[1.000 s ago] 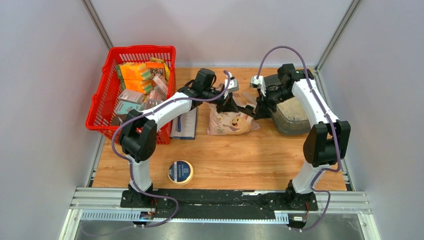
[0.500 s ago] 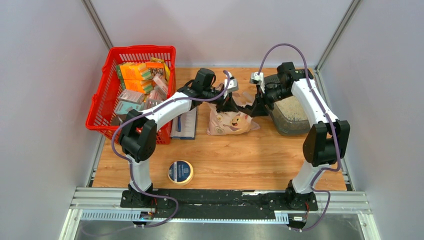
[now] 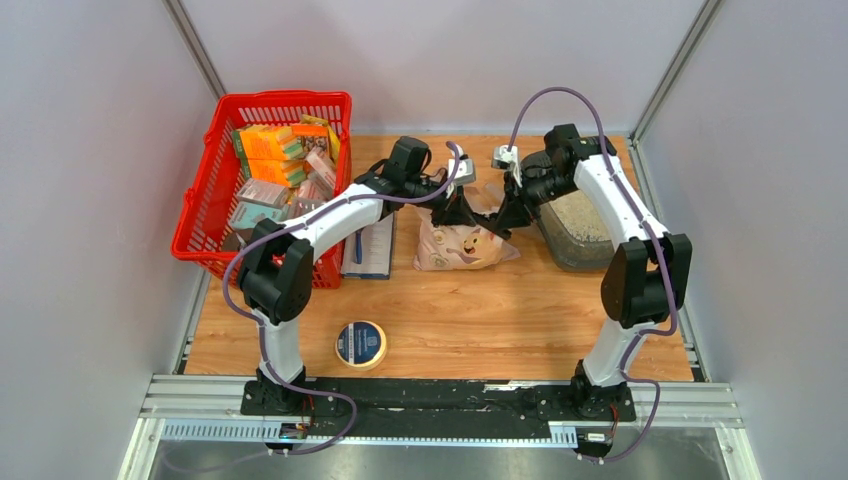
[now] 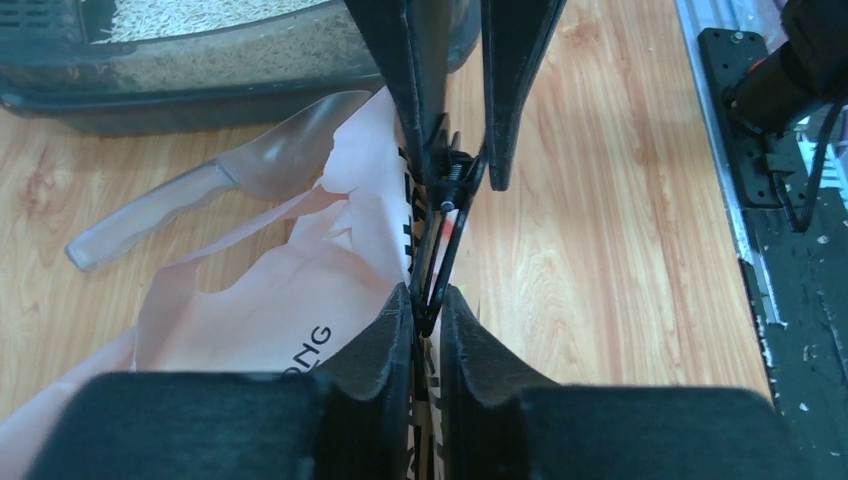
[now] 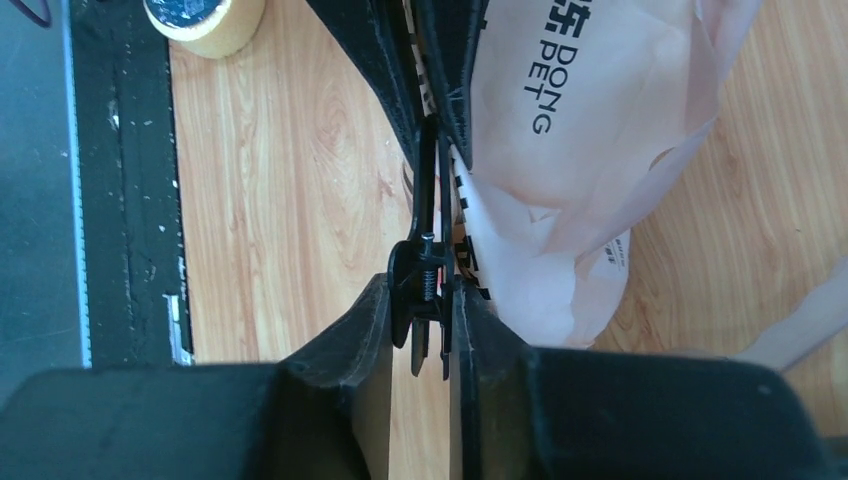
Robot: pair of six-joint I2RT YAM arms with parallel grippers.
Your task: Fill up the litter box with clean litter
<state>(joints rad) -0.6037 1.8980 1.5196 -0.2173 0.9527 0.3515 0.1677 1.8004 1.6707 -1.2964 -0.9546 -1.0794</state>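
In the top view the two arms meet just above the middle of the frame, over the pale pink bag (image 3: 462, 248) that lies on the wooden table (image 3: 480, 320). The left gripper (image 4: 428, 305) is clenched on the bag's upper edge. Its two fingers nearly meet, with the paper and the thin black arms of a spring clip (image 5: 425, 275) running in between them. The right gripper (image 5: 428, 290) faces it from the opposite side, its fingers pressed against both sides of the same clip — the small spring shows just above its fingertips at the lower centre of its wrist view.

The litter box (image 3: 580, 260) sits at the right of the table in the top view, just beside the bag and partly under the right arm. The clean litter (image 4: 180, 15) lies inside it, seen as pale granules at the upper left of the left wrist view. A clear plastic scoop (image 4: 200, 190) lies on the wood between the box and the bag, its bowl touching the bag's paper.

At the upper left of the top view stands a red basket (image 3: 200, 215) full of packets. A booklet (image 3: 372, 250) lies between it and the bag, and a tape roll (image 3: 361, 343) rests lower down — well apart from the rest.
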